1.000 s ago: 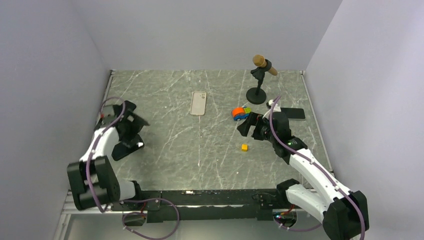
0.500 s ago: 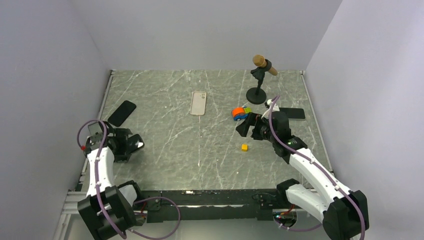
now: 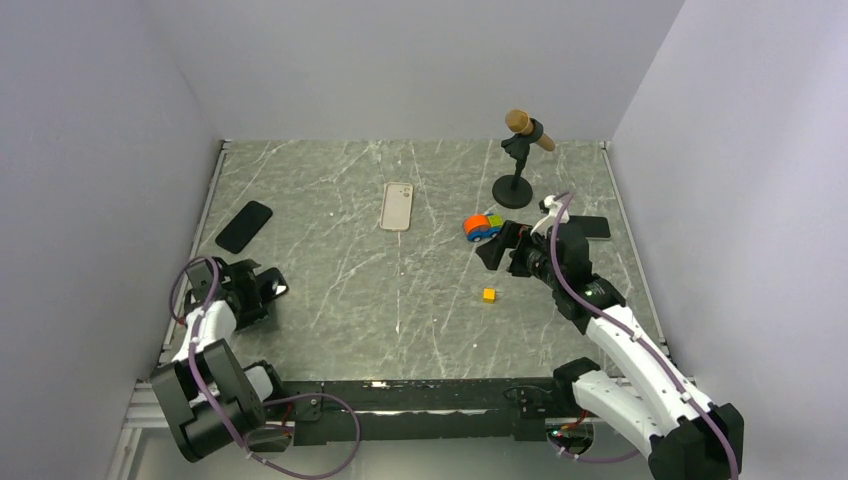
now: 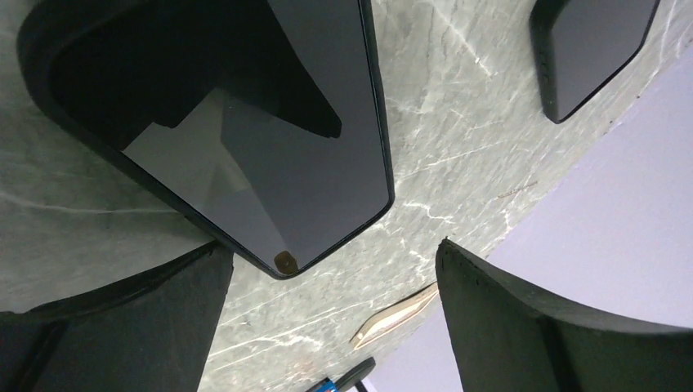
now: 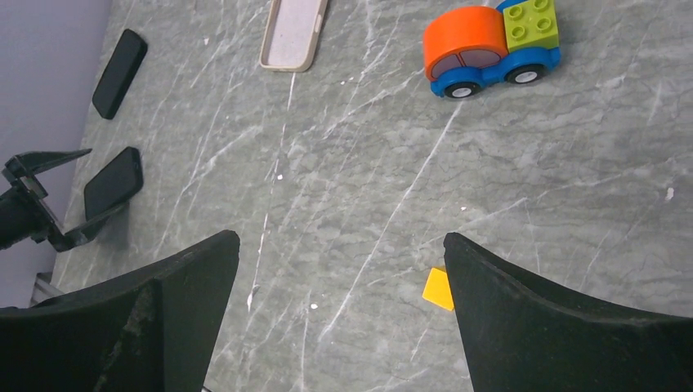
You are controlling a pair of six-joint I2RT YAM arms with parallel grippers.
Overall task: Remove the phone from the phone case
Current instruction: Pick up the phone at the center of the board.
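Observation:
A black glossy phone in a dark rimmed case (image 4: 245,122) lies flat on the marble table, right under my left gripper (image 4: 331,253). The gripper is open, with its fingers hovering either side of the phone's near corner. In the top view they sit at the left edge (image 3: 262,290). A second black phone (image 3: 244,226) lies just behind it and also shows in the left wrist view (image 4: 592,49). An empty beige case (image 3: 397,206) lies at the back middle. My right gripper (image 3: 497,250) is open and empty, above bare table (image 5: 341,241).
A toy car (image 3: 482,226) stands by my right gripper, and a small yellow block (image 3: 488,294) lies nearer me. A microphone on a stand (image 3: 518,165) stands at the back right. Another black phone (image 3: 592,227) lies behind my right arm. The left wall is close.
My left arm has folded back toward the near left edge, uncovering the second black phone. Its gripper stays over the cased phone. My right gripper rose slightly.

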